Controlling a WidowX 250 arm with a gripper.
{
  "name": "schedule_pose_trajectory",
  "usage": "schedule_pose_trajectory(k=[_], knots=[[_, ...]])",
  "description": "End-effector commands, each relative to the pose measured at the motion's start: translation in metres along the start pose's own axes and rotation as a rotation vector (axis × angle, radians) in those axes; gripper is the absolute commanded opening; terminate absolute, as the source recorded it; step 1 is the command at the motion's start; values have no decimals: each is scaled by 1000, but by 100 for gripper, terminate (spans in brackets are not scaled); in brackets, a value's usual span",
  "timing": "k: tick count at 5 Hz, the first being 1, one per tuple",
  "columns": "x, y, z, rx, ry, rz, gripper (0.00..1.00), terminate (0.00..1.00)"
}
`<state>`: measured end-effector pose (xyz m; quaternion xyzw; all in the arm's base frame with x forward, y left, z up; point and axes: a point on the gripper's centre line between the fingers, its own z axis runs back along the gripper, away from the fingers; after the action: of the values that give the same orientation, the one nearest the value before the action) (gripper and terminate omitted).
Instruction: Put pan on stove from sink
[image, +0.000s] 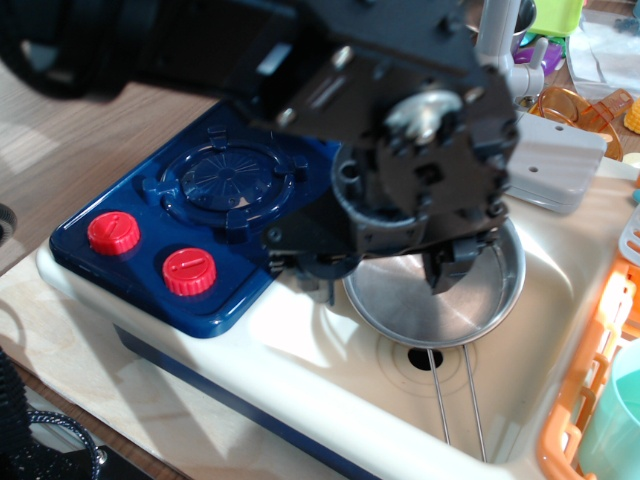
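Tool (385, 282) spread wide — fingers straddling the pan's (440, 305) left part, gripping nothing.

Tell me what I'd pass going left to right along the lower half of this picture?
Two red knobs → dark blue stove → steel pan in the cream sink → orange dish rack → pale green cup.

The stove (215, 250) is dark blue with two red knobs (150, 252); the sink (320, 375) is cream, the pan (470, 300) shiny steel.

Shiny steel pan (400, 300), glossy plastic stove (200, 215)
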<state>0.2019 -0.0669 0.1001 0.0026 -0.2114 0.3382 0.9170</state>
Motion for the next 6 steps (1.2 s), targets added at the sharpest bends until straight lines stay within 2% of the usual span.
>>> schedule_pose_trajectory(k=[1, 3, 4, 5, 6], knots=[[-3, 1, -10, -54, 1, 55, 100, 0], [-3, -2, -33, -85, 7, 76, 100, 0], [0, -7, -36, -62, 17, 82, 0, 0], [1, -10, -32, -42, 31, 90, 0, 0], [0, -14, -23, -11, 19, 86, 0, 0]])
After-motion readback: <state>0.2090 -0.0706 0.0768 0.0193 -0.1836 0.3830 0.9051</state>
